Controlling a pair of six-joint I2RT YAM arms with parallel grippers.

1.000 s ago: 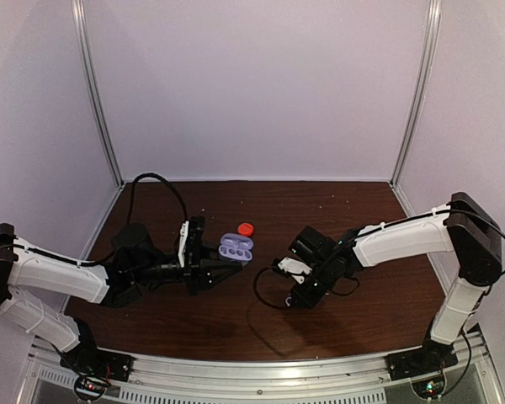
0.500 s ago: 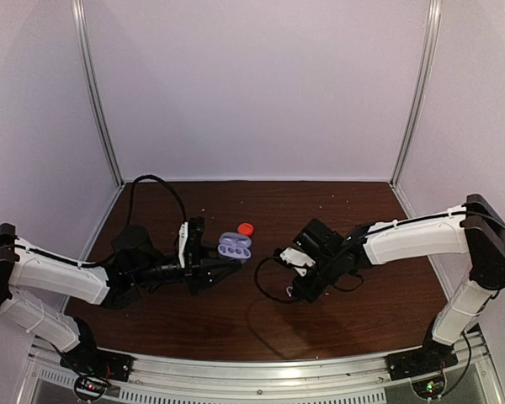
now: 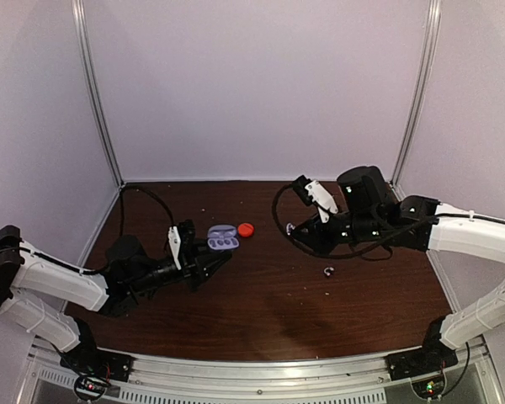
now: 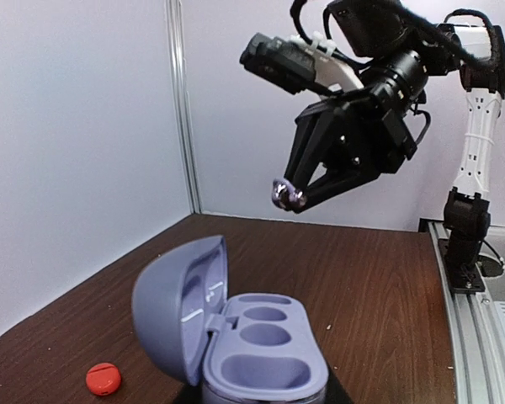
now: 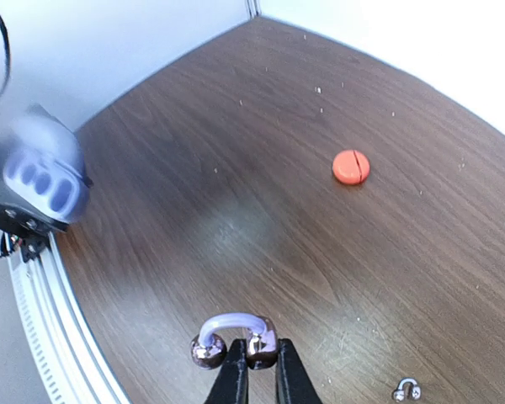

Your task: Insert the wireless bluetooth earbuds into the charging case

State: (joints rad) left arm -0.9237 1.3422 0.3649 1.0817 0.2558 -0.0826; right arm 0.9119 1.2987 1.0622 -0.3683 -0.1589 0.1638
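Lavender plastic case [image 4: 254,358], its lid hinged open, is sitting clamped in the left end effector [image 3: 215,257]. Across the bench [image 3: 261,311], the right end effector [image 5: 257,364] is pinching a silvery hooked earbud [image 5: 232,330] in the air, well apart from the case. A second earbud [image 3: 328,271] is lying on the bench, and a red disc [image 3: 246,229] is resting near the case.

Lilac charging case [image 4: 236,337] open, lid up, silvery hooked earbud [image 5: 233,335] aloft in right pincer [image 5: 259,355], second earbud [image 5: 406,389] on desk [image 5: 236,168]
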